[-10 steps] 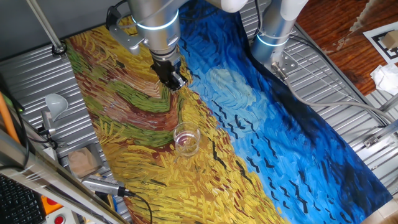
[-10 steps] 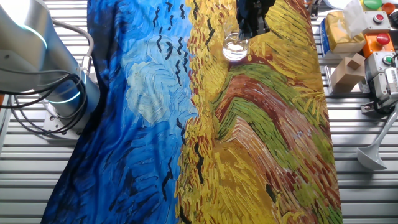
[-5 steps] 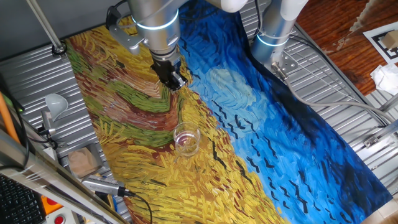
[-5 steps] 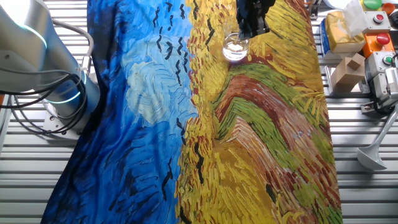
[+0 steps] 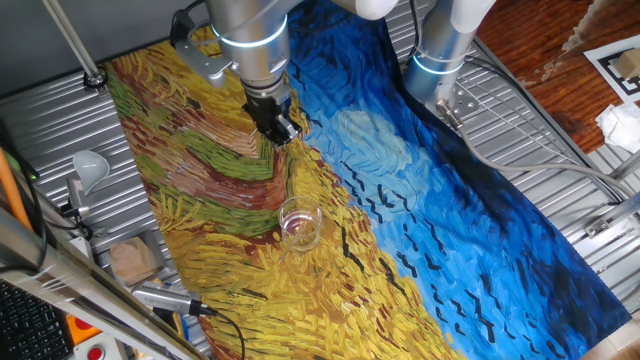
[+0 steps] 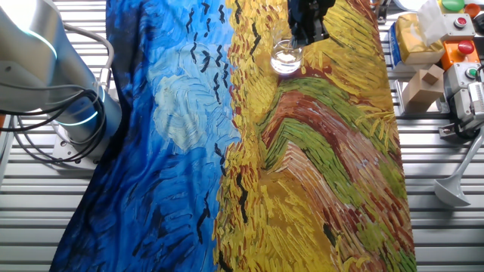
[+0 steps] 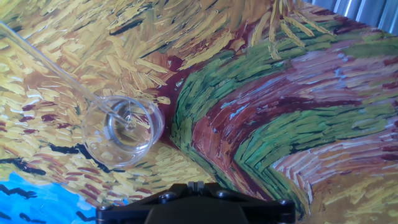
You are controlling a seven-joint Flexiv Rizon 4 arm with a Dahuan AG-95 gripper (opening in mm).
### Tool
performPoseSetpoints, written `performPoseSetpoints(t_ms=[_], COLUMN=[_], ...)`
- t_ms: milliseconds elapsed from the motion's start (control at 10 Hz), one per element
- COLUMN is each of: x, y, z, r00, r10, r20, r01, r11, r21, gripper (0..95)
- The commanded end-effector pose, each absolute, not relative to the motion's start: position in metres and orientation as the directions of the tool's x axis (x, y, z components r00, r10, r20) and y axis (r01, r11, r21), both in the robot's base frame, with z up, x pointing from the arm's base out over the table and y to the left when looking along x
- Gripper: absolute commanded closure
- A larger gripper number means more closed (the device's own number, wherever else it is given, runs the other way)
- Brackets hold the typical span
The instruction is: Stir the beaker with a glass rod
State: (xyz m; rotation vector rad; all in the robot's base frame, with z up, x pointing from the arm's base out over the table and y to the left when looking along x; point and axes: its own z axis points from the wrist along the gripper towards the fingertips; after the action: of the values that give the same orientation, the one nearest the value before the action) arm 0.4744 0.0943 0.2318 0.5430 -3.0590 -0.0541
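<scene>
On the yellow part of the painted cloth, the beaker (image 5: 300, 224) stands upright with the rod's tip dipped inside it.

From the beaker outward: it is a short clear glass cylinder with a rounded rim, and the hand view shows the lower end of the glass rod (image 7: 56, 71) reaching down into it, near the bottom. The rod's long axis slants up and away to the far left of that view. In one fixed view the gripper (image 5: 280, 127) hangs well above and beyond the beaker, toward the far side of the cloth (image 5: 200, 190), so stirring turns on swinging that low tip around inside the rim without knocking the wall. The fingers look pressed together (the rod is not between them; it leans in the beaker, clear of the fingers).
</scene>
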Motion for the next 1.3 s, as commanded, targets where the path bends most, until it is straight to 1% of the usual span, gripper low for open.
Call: performPoseSetpoints(t_ms=[100, 600, 900, 1300], x=[0.480, 0.491, 0.493, 0.511], y=[0.101, 0.122, 0.141, 0.164], z=[0.242, 0.248, 0.258, 0.269], r00=[-0.938, -0.945, -0.949, -0.949], r10=[-0.344, -0.326, -0.315, -0.311], r20=[0.039, 0.039, 0.037, 0.048], r01=[-0.342, -0.324, -0.313, -0.310], r11=[0.939, 0.945, 0.949, 0.950], r21=[0.043, 0.044, 0.044, 0.042], gripper=[95.0, 95.0, 95.0, 95.0])
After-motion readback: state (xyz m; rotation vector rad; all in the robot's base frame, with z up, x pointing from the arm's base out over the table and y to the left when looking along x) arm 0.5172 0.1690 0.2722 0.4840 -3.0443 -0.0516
